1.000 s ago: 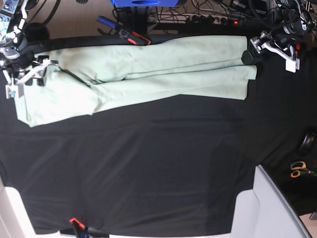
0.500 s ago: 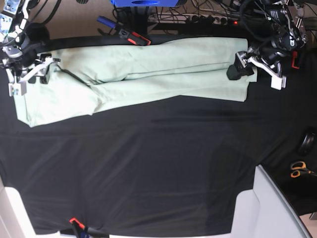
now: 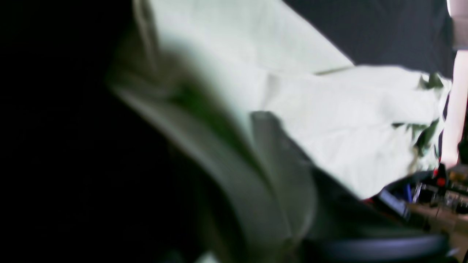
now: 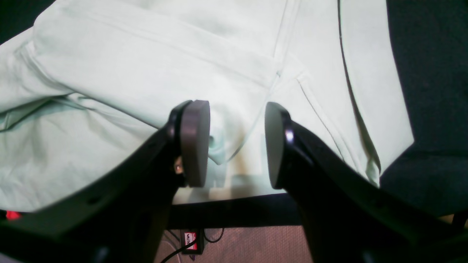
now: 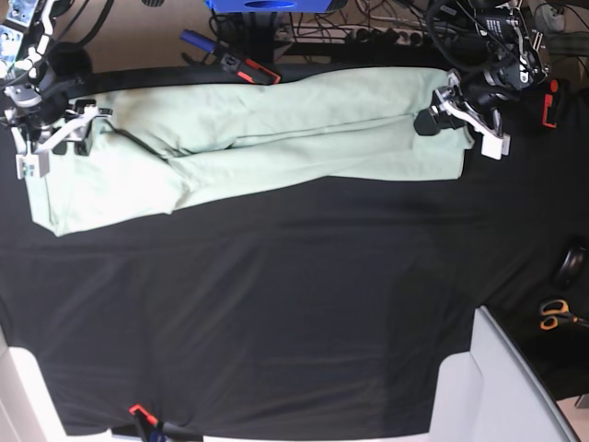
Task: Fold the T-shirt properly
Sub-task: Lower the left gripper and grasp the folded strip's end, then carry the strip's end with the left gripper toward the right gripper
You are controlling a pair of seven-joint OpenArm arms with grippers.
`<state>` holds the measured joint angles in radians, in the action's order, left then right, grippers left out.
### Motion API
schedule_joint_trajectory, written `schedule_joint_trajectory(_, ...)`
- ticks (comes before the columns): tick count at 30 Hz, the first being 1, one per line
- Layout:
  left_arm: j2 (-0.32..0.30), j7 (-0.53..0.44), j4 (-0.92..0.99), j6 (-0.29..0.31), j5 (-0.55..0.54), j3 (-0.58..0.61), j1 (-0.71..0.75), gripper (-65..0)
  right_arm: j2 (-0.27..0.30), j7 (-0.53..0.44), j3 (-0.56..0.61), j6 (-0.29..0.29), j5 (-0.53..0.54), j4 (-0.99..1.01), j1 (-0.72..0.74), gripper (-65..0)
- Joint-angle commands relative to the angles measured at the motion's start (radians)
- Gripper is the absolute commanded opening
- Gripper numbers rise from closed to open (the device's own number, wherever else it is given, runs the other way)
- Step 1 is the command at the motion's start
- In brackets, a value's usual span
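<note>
Base view first: the large pale mint-green cotton T-shirt (image 5: 248,138) is laid as a long folded strip across the far side of the black cloth table covering (image 5: 276,304). The left gripper (image 5: 440,118) is at one short end, the right gripper (image 5: 57,140) at the other. Beyond the far edge a red-and-black clamp (image 5: 247,68) and cables are parked close to the cloth, so a lifted hem could easily get snagged there. Orange-handled scissors (image 5: 552,315) are well apart, no bother.

Left wrist view: mostly blur. Cloth (image 3: 329,120) is bunched right at the camera, but whether the jaws are actually closed on it can't be told. If only one layer gets caught, the fold is probably going to be pulled apart.

Right wrist view: the pads (image 4: 195,142) are held partly apart over a seam, nothing pinched. A wrinkle could get trapped there.
</note>
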<state>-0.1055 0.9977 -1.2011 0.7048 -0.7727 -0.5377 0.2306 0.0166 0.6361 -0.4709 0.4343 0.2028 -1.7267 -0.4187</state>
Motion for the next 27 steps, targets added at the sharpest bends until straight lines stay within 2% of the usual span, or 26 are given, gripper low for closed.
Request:
schedule_joint_trajectory(1, -0.007, 0.019, -0.006, -0.007, 0.052, -0.002, 0.003, -61.8, 0.01, -0.023, -0.001, 0.002, 0.011, -0.016, 0.002, -41.2)
schedule_joint_trajectory(2, -0.006, 0.008, -0.009, -0.007, 0.086, -0.002, -0.004, -65.0, 0.01, -0.023, -0.001, 0.002, 0.011, -0.016, 0.002, -41.2)
schedule_joint_trajectory(5, -0.003, -0.072, -0.009, -0.007, 0.201, -0.003, -0.02, -65.0, 0.01, -0.023, -0.001, 0.004, 0.011, -0.016, 0.002, -41.2)
schedule_joint_trajectory(8, -0.007, -0.112, -0.015, -0.007, 0.261, -0.005, -0.029, -65.0, 0.01, -0.023, -0.001, 0.004, 0.011, -0.016, 0.001, -41.2)
schedule_joint_trajectory(19, -0.073, -0.113, -0.013, -0.007, 0.286, -0.008, -0.145, -65.0, 0.01, -0.019, -0.001, 0.005, 0.011, -0.016, -0.004, -41.2)
schedule_joint_trajectory(27, -0.112, -0.118, -0.053, -0.007, 0.286, -0.009, -0.11, -65.0, 0.01, -0.017, -0.001, 0.005, 0.011, -0.016, -0.006, -41.2)
